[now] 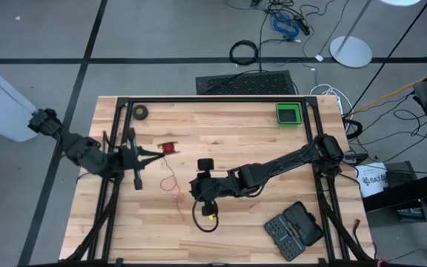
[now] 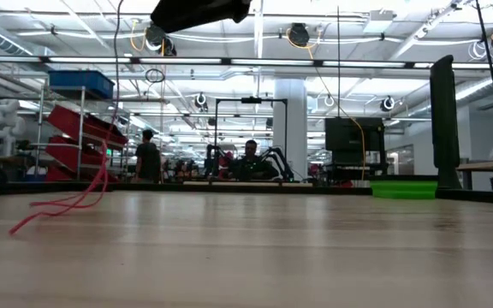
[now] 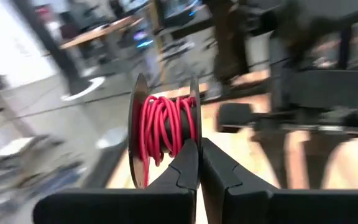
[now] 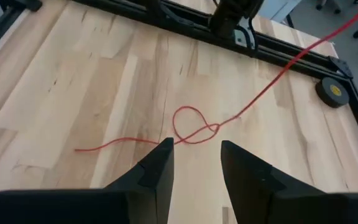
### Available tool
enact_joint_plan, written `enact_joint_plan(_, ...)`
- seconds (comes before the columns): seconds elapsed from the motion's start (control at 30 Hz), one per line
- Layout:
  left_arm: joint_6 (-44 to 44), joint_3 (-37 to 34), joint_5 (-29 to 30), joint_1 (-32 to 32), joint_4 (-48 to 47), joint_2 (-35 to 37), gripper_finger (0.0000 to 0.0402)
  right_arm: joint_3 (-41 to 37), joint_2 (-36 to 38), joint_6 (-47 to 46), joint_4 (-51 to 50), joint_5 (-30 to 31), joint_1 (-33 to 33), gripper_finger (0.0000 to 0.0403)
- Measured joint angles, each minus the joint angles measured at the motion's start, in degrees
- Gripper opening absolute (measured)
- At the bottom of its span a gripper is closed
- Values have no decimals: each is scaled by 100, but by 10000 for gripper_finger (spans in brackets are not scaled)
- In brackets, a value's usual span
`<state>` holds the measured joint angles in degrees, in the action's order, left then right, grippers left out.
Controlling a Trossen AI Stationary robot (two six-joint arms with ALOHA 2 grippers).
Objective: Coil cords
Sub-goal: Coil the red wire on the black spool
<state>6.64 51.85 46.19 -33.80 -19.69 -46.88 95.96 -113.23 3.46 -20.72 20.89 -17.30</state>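
The cords are a thin red wire wound on a small dark spool, lifted above the table's left middle. My left gripper is shut at the spool. A loose length of the wire hangs from the spool, and its end lies on the wood in a small loop. My right gripper hovers open well above that loop, slanting down, and touches nothing. In the low view the wire trails down to the tabletop at the left. My left gripper pinches the spool by the rim of one disc-shaped flange between its two shut fingers, coming nearly level from the table's left. The spool is lifted clear with its flanges on edge. The wire hangs slack from it to the table.
A dark tape roll lies at the far left, a green tray at the far right. A thick black cable loop hangs from my right arm, and a black case sits near the front right. People stand in the room beyond the table.
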Motion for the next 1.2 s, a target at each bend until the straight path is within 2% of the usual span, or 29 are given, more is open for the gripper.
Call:
enact_joint_plan(0.13, 312, -626, -1356, 315, 757, 566, 6, -24, 8, 29, 136, -19, 91, 119)
enact_joint_plan(0.23, 310, -756, -1794, 408, 941, 803, 6, -479, -9, 167, 1205, -246, 276, 119)
enact_joint_plan(0.33, 142, -756, -2142, 418, 993, 903, 6, -1295, -42, 197, 2458, -576, 548, 119)
enact_joint_plan(0.5, 28, -756, -3247, 406, 982, 871, 6, -2550, -46, -84, 4447, -899, 988, 119)
enact_joint_plan(0.63, 115, -756, -3311, 406, 988, 714, 6, -3125, -44, -400, 6170, -1484, 1070, 119)
enact_joint_plan(0.7, 235, -756, -3311, 408, 1041, 611, 6, -3195, -35, -428, 6557, -1515, 1025, 119)
enact_joint_plan(1.07, 277, -753, -3313, 410, 1495, 337, 6, -3072, -115, -236, 6536, -1525, 769, 119)
enact_joint_plan(1.2, 277, -753, -3313, 410, 1495, 337, 6, -3033, -369, -197, 6917, -1525, 712, 119)
